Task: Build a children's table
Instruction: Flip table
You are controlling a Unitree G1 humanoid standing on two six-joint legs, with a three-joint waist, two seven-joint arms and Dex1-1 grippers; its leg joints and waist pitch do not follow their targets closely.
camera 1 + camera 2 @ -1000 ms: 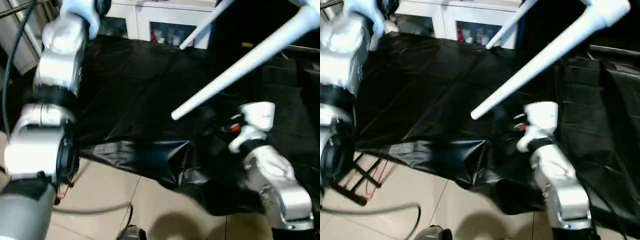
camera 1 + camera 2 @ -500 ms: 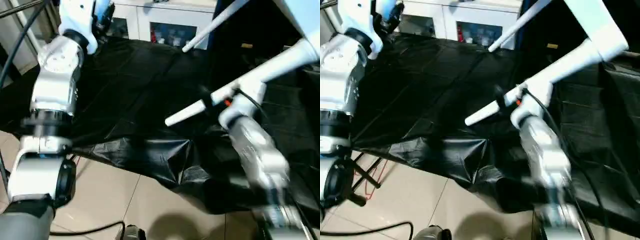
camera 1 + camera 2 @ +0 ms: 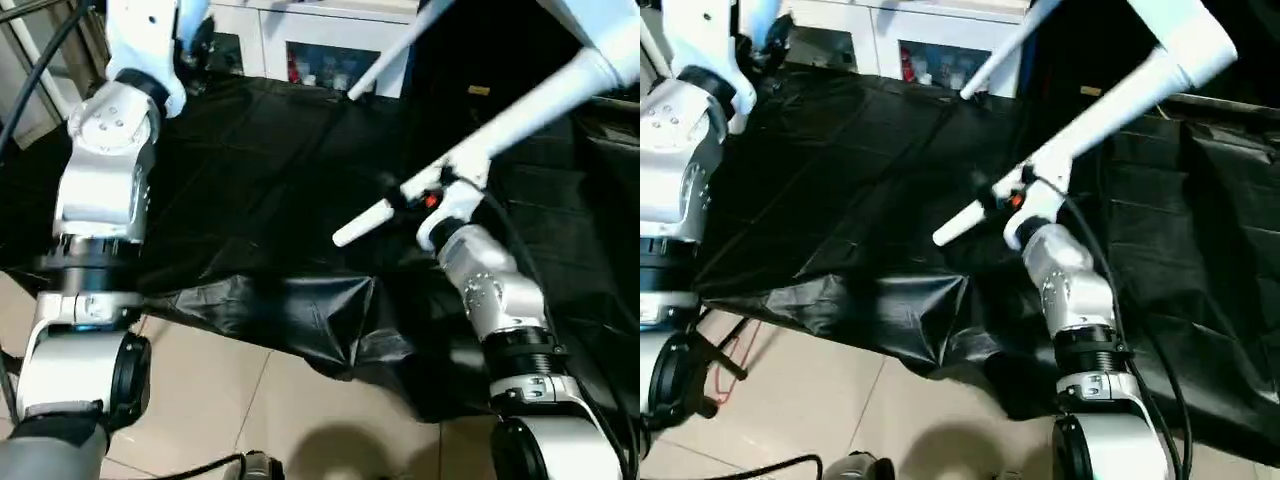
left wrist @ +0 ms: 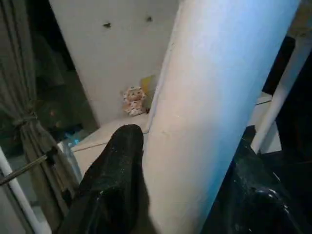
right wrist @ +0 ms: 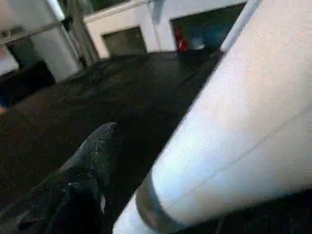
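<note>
The children's table hangs tilted in the air at the upper right, its white tabletop (image 3: 605, 20) cut off by the picture edge. One long white leg (image 3: 520, 115) slants down to a tip (image 3: 345, 235) above the black cloth. A thinner-looking second leg (image 3: 390, 60) slants behind it. My right gripper (image 3: 415, 192) sits around the long leg near its tip, jaws open. One black finger (image 5: 100, 146) stands a little apart from the leg (image 5: 243, 122). My left gripper (image 4: 185, 146), raised at the upper left (image 3: 195, 40), is shut on a white leg (image 4: 214, 97).
A black cloth (image 3: 260, 180) covers the work surface, and its crumpled front edge (image 3: 300, 310) droops toward the tiled floor (image 3: 220, 400). A white cabinet with glass doors (image 3: 320, 50) stands behind. A black stand (image 3: 710, 360) and a cable lie by the floor at the left.
My right arm has moved across from beside the cloth and brought its gripper around the long leg near its tip, the jaws narrowing. The left arm has shifted slightly, still gripping.
</note>
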